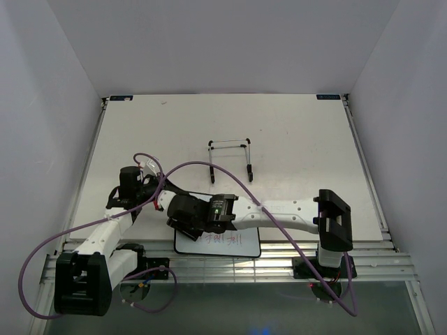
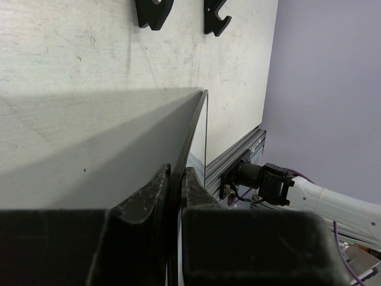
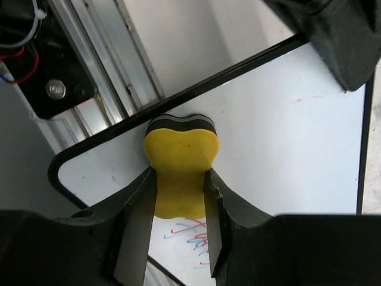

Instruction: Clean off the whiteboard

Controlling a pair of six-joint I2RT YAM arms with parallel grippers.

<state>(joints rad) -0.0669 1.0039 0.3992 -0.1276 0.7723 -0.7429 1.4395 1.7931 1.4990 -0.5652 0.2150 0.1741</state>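
The whiteboard (image 1: 246, 247) lies at the table's near edge, a white board in a thin black frame, with red and blue scribbles (image 3: 193, 233) on one part. My left gripper (image 2: 177, 174) is shut on the board's black edge; the board (image 2: 119, 137) runs away from it edge-on. In the top view this left gripper (image 1: 165, 202) sits at the board's far left corner. My right gripper (image 3: 180, 174) is shut on a yellow eraser (image 3: 181, 146) with a dark underside, pressed on the whiteboard (image 3: 280, 137) near its rounded corner. From above, the right gripper (image 1: 184, 220) covers the board's left part.
A thin wire stand (image 1: 230, 158) with black feet (image 2: 155, 12) stands mid-table beyond the board. An aluminium rail (image 3: 101, 53) runs along the table's front edge right beside the board. A purple cable (image 1: 209, 166) loops over both arms.
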